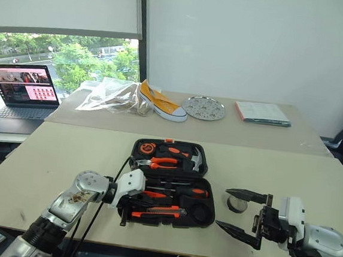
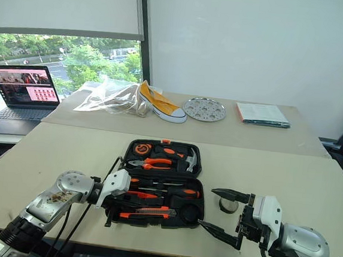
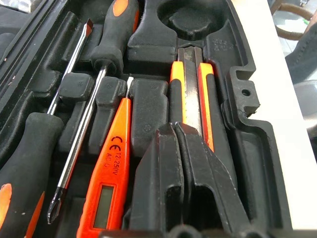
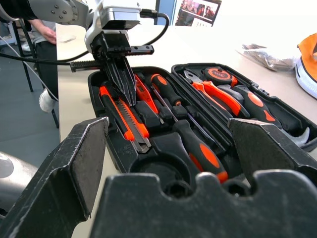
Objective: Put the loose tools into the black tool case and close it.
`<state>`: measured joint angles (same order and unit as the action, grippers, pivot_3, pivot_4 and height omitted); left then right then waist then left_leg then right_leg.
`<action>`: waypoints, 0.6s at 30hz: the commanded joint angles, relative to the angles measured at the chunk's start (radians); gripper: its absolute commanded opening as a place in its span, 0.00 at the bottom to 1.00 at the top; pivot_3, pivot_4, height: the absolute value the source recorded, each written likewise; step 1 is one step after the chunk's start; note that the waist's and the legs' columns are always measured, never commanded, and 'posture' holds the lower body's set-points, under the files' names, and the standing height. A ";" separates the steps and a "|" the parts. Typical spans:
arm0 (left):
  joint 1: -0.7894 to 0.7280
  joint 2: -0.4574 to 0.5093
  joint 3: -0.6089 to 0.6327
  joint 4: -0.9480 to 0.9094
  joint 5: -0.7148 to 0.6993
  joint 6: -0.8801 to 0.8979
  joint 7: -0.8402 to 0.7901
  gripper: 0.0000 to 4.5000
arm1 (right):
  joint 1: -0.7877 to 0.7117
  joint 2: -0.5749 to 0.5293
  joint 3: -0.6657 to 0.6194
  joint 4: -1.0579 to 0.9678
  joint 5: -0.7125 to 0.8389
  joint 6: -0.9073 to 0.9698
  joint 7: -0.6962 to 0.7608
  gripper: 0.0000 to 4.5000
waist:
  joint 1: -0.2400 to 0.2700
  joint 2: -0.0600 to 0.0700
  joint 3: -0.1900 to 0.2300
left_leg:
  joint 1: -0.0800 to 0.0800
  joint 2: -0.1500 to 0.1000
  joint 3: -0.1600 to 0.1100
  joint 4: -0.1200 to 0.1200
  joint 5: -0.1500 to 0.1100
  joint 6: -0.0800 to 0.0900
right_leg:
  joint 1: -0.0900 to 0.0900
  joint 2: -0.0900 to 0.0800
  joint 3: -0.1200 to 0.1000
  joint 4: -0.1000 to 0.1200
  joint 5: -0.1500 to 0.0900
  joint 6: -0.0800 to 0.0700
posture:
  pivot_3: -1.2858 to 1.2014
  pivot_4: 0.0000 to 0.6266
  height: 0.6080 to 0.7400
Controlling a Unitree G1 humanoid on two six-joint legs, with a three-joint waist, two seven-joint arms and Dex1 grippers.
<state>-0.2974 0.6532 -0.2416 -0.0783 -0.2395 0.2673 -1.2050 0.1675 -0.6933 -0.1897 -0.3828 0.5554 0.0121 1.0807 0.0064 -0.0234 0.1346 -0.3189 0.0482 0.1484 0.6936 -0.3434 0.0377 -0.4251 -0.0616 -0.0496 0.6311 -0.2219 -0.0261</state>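
We've got the black tool case [image 1: 173, 183] lying wide open near the front edge of the beige table [image 1: 49, 154], lid half away from us, tray half toward us. In the tray the utility knife [image 1: 158, 211] sits in its recess along the near edge, the slim orange screwdriver [image 3: 106, 193] just beside it, and the two long-shafted screwdrivers [image 4: 195, 144] lie side by side behind that. The round recess [image 3: 190, 20] at the tray's right end is bare. The small black tape roll [image 1: 236, 204] rests on the table just right of the case, between the fingers of our right gripper [image 1: 239, 211], untouched; those jaws stand spread as wide as they go, holding nothing. Our left gripper [image 4: 121, 74] points down into the tray's left end, fingers pressed together with nothing between them, tips right over the knife and the slim screwdriver. In the lid half we see pliers [image 1: 159, 162], a hammer [image 1: 196, 159] and a tape measure [image 1: 147, 146]. On the farther table: a yellow shoe [image 1: 161, 103], a metal plate [image 1: 203, 108]; on a separate white surface at the left: a laptop.
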 commanded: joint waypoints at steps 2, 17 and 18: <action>0.072 -0.009 0.105 0.031 -0.093 -0.124 -0.043 0.08 | 0.050 -0.010 -0.102 -0.012 0.027 -0.006 -0.013 1.00 | 0.001 0.000 0.000 | 0.000 0.001 0.000 0.000 0.001 -0.002 | -0.002 0.000 0.000 0.000 0.002 -0.004 | 0.52 0.24 1.00; 0.305 0.156 0.581 0.249 -0.262 -0.379 -0.159 1.00 | 0.305 0.007 -0.294 0.141 -0.094 -0.167 0.009 1.00 | -0.003 0.000 0.001 | -0.010 0.000 0.001 0.001 0.002 -0.006 | -0.014 0.000 -0.002 -0.002 0.000 -0.001 | 0.52 0.24 1.00; 0.303 0.153 0.589 0.255 -0.265 -0.382 -0.156 1.00 | 0.277 -0.011 -0.276 0.132 -0.106 -0.148 0.002 1.00 | -0.003 0.001 0.002 | -0.010 0.000 0.001 0.001 0.002 -0.006 | -0.014 0.000 -0.002 -0.002 0.000 -0.001 | 0.52 0.24 1.00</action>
<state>0.0132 0.8085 0.3198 0.1801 -0.4763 -0.0876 -1.3566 0.4953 -0.6672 -0.4774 -0.2045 0.4545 -0.1426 1.0996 0.0033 -0.0227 0.1364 -0.3286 0.0477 0.1494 0.6945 -0.3418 0.0327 -0.4396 -0.0624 -0.0516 0.6292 -0.2215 -0.0270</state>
